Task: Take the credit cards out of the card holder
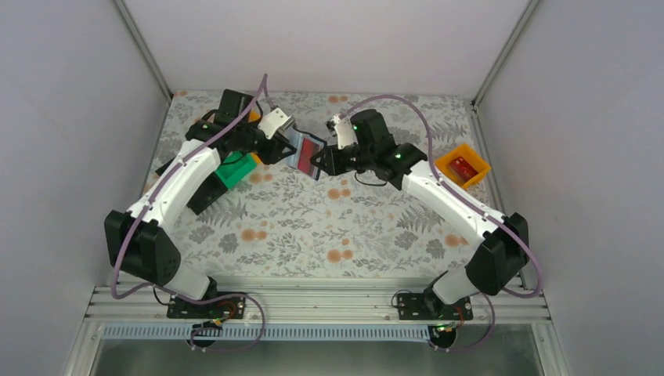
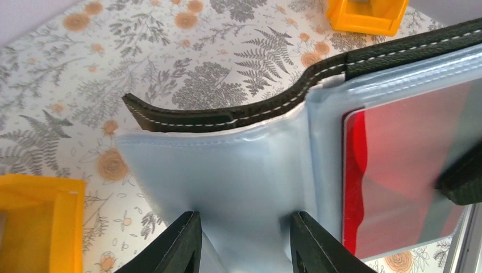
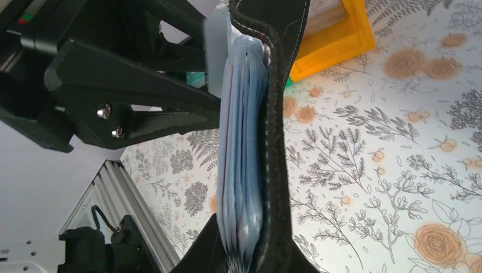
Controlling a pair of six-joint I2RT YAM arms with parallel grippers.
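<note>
Card holder (image 1: 304, 152) is off the counter (image 1: 313, 227), spread open between both arms at far centre. It has a black stitched cover and glossy clear-bluish plastic sleeves. Red credit card (image 2: 398, 170), flat and rigid, sits in one sleeve. Left tool (image 2: 244, 222) is part open at the pale empty sleeve. Right tool (image 3: 247, 244) is clamped across cover and sleeve stack at the card end. Counter has a floral print, with a boxy orange tray (image 1: 463, 165) to the right.
</note>
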